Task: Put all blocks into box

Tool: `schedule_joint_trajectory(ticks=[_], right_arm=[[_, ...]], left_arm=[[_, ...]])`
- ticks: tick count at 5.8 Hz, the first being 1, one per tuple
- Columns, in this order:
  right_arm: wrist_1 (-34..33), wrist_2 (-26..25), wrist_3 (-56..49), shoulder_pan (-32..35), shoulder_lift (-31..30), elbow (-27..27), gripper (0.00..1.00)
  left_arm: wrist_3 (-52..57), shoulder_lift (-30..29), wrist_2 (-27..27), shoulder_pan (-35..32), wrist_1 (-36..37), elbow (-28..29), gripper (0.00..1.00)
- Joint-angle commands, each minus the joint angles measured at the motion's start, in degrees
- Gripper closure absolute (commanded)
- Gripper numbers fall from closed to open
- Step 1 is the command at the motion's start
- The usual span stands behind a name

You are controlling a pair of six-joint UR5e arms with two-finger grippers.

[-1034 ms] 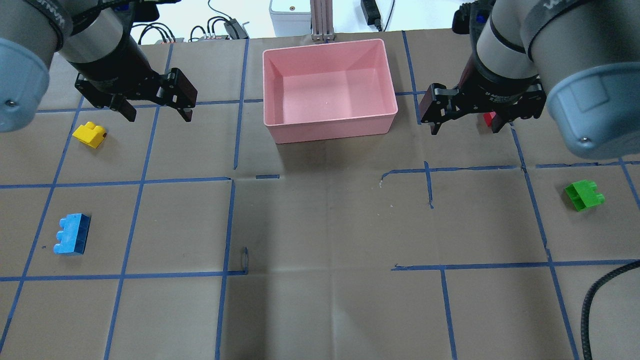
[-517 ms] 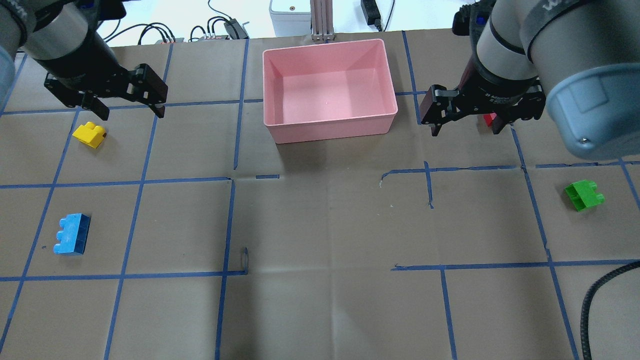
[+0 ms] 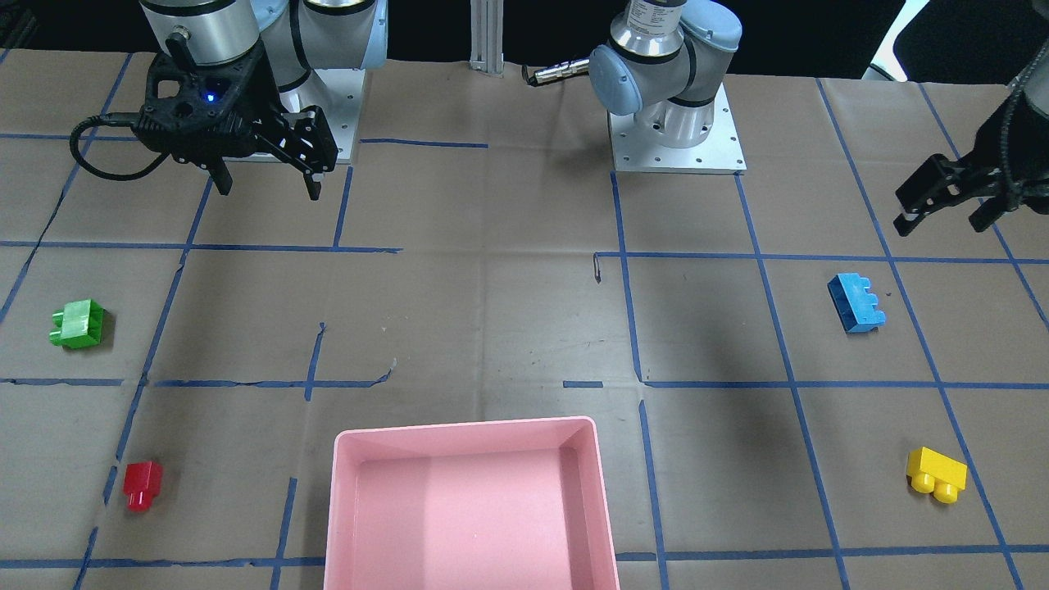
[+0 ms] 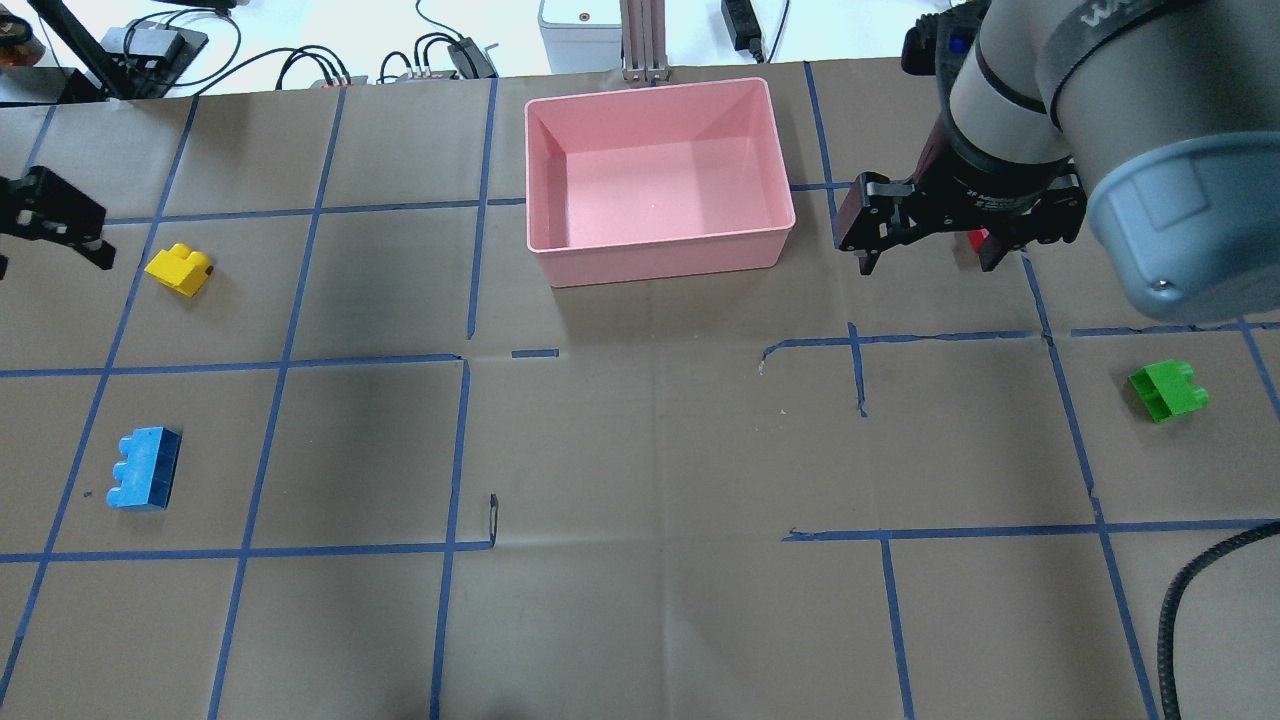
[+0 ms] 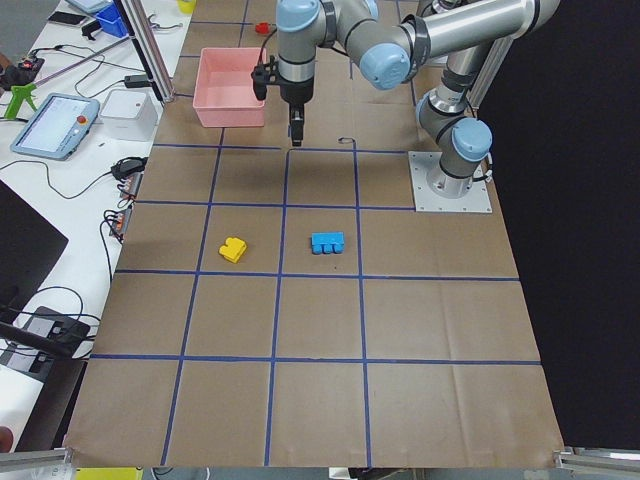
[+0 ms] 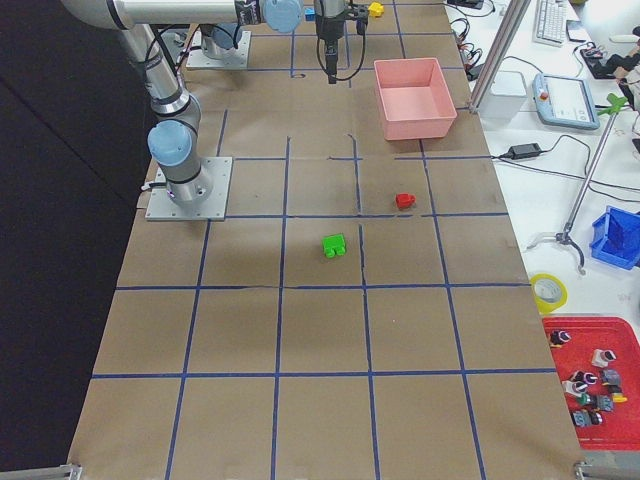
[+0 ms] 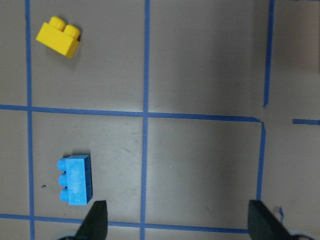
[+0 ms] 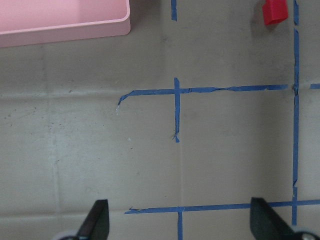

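Front-facing view, box [image 3: 463, 428]: pink, on the table [image 3: 492, 311], at the middle of the operators' edge.
Front-facing view, left half: green block [image 3: 78, 324] and red block [image 3: 142, 485], both on the table and well apart from the box.
Front-facing view, right half: blue block [image 3: 856, 303] and yellow block [image 3: 936, 474], both on the table and well apart from the box.
Front-facing view, right gripper [image 3: 269, 184]: raised, near its arm's base; jaws spread wide, gripping nothing.
Front-facing view, left gripper [image 3: 941, 221]: at the view's right edge, on the robot's side of the blue block; jaws spread, gripping nothing.
Overhead view, right gripper: to the right of the box; one finger hides part of the red block.
Overhead view, left gripper: cut off by the left edge, near the yellow block.
Left side view: yellow block and blue block lie near each other, not touching; the box is far beyond them.
Right side view: green block and red block lie near each other, with the box beyond them.
Left wrist view: jaws spread across the bottom edge; the blue block is just above one tip and the yellow block is in the top left corner.
Right wrist view: jaws spread across the bottom edge; a corner of the box is at top left and the red block at top right.
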Motion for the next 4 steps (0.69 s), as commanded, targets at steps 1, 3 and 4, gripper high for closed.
schedule_joint_trajectory(ticks=[1, 3, 4], right_arm=[[-0.1, 0.0, -0.6, -0.7, 0.0, 0.2, 0.0], [-0.2, -0.9, -9.4, -5.3, -0.3, 0.3, 0.0], [-0.1, -1.1, -16.4, -11.1, -0.5, 1.1, 0.01]], left_arm=[[12.0, -0.6, -0.3, 10.9, 2.8, -4.2, 0.01], [17.0, -5.2, -0.2, 12.6, 11.6, -7.9, 0.01], [17.0, -7.4, -0.3, 12.6, 14.9, -10.8, 0.01]])
